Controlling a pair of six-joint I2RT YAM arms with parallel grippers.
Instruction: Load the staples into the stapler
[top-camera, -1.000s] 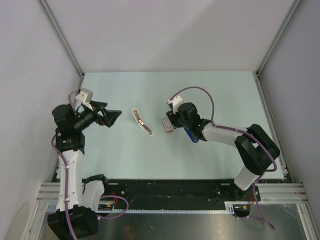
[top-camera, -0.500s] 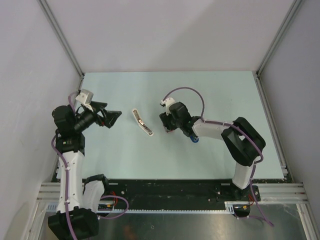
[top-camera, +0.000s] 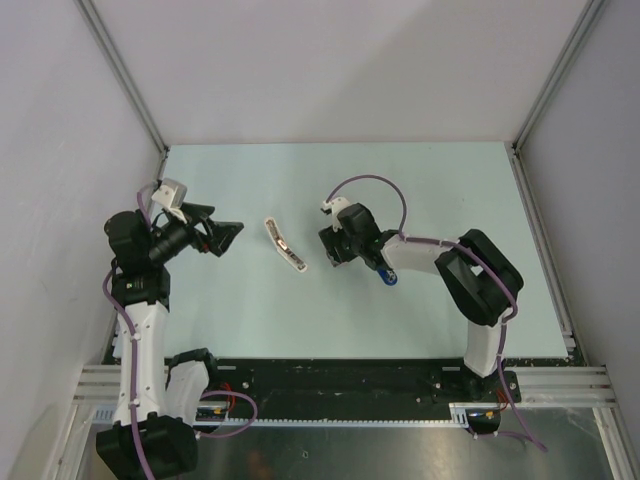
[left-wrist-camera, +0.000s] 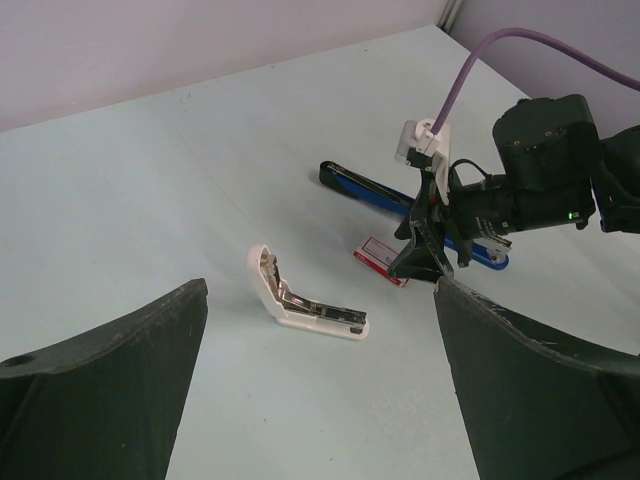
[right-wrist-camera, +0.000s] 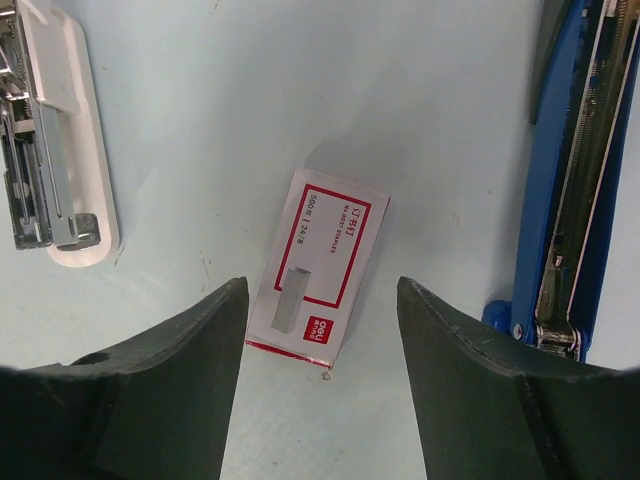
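Right gripper (left-wrist-camera: 424, 262) is hanging jaws-apart right over the box of staples (right-wrist-camera: 318, 265), nothing grasped yet. The box lies flat, dead centre of the right wrist view. The blue stapler (right-wrist-camera: 556, 200) is lying opened up along the right edge, and a white stapler (right-wrist-camera: 50, 140) is at the upper left. Left gripper (top-camera: 228, 238) is spread wide and empty, way off at the left of the overhead view.

What I'd worry about: the box sits skewed to the jaws, so a squeeze could catch its corners and spin it, or squash the cardboard and pop it open. It's also so flat that the fingertips might scrape the table (top-camera: 420, 190) first. Honestly can't tell how high the tips are above it. One finger is near the blue stapler and could bump it.

Surface is smooth pale mint with a few tiny specks. Plain white walls (top-camera: 330, 70), aluminium posts (top-camera: 120, 75) in the back corners.
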